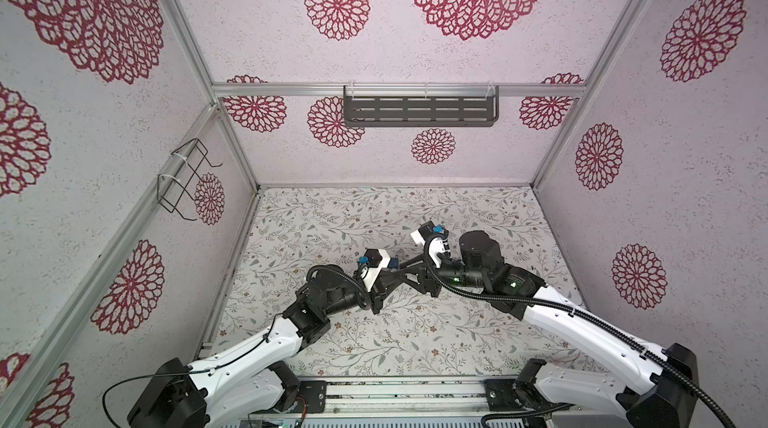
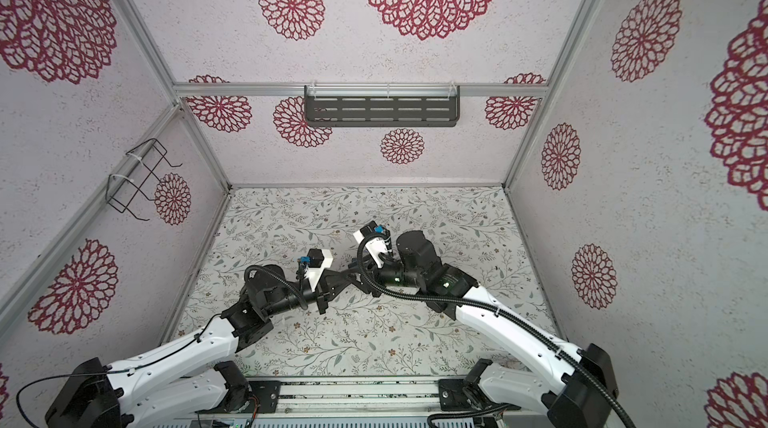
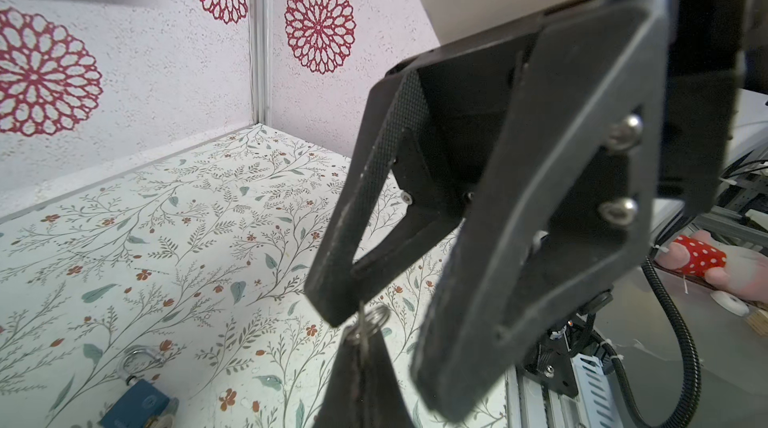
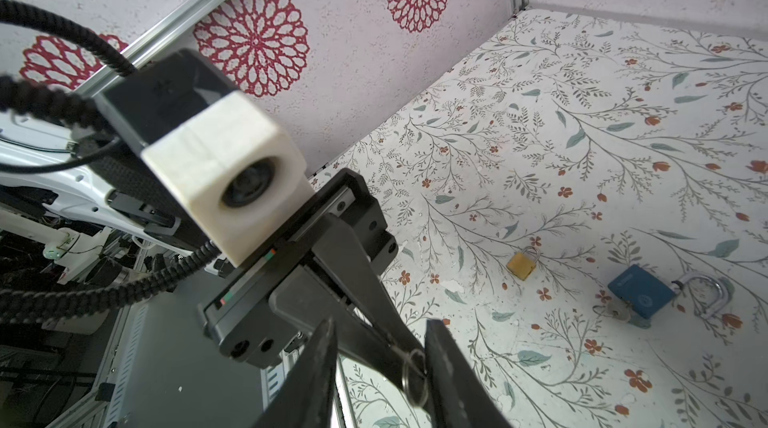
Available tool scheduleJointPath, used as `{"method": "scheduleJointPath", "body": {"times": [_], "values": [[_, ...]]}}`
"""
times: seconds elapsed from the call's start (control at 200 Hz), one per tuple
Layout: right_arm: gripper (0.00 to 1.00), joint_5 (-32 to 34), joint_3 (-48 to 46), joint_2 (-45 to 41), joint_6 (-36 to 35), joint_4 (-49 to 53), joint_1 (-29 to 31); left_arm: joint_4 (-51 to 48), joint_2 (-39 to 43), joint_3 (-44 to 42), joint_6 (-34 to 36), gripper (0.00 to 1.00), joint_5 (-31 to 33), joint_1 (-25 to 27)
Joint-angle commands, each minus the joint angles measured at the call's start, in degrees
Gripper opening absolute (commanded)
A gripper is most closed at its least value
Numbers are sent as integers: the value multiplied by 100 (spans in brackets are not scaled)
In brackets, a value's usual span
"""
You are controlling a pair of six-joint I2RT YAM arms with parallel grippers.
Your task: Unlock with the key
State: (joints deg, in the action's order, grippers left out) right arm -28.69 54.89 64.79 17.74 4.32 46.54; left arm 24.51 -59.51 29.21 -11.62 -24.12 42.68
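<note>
Two arms are seen over the floral table [image 1: 311, 347], one entering from 7 o'clock and one from 5 o'clock. Their two grippers are brought together close to the table's centre.

The left gripper [image 3: 360, 340] is closed tight on one key [image 3: 364, 328], which is shown only as a thin metal edge between the pads. Its key ring [image 3: 376, 318] is seen hanging out beyond the fingertips. The right gripper [image 4: 380, 325] is held with its fingers parted to a moderate gap, set astride that ring. Nothing is gripped by it, and whether one finger touches the ring cannot be told.

Two padlocks are counted, both lying flat on the table just toward 11 o'clock of the meeting grippers and largely hidden under the left wrist camera in both top views. A blue padlock [image 4: 642, 291] is seen with a second key [image 4: 617, 309] at its base. A smaller brass padlock [image 4: 523, 264] is placed near it, roughly on its 9 o'clock side, apart from it.

One slotted shelf [image 1: 419, 111] is mounted on the back wall at 12 o'clock. One wire basket [image 1: 183, 178] is fixed to the side wall at about 10 o'clock.
</note>
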Motion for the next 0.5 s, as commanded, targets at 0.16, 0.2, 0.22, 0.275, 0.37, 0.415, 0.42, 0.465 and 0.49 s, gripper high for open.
{"method": "scheduleJointPath", "body": {"times": [0.16, 0.2, 0.22, 0.275, 0.37, 0.415, 0.42, 0.465, 0.49], "values": [[27, -222, -128, -6, -141, -427, -154, 32, -26, 199, 13, 0, -182, -59], [25, -256, -141, -5, -143, -444, -176, 36, -33, 208, 10, 0, -190, -71], [24, -270, -145, -5, -141, -464, -192, 34, -34, 208, 15, 0, -197, -69], [23, -273, -162, -7, -138, -495, -218, 35, -43, 216, 11, 0, -200, -67], [19, -366, -202, 6, -113, -558, -257, 52, -68, 234, 10, 0, -258, -69], [19, -420, -213, 12, -117, -572, -269, 54, -79, 249, 6, 0, -279, -66], [19, -428, -215, 9, -124, -572, -269, 54, -83, 251, 4, 0, -283, -66], [18, -475, -225, 24, -144, -556, -286, 54, -95, 267, -7, 0, -321, -66], [16, -480, -225, 26, -163, -547, -295, 54, -104, 276, -7, 0, -350, -66]]}}
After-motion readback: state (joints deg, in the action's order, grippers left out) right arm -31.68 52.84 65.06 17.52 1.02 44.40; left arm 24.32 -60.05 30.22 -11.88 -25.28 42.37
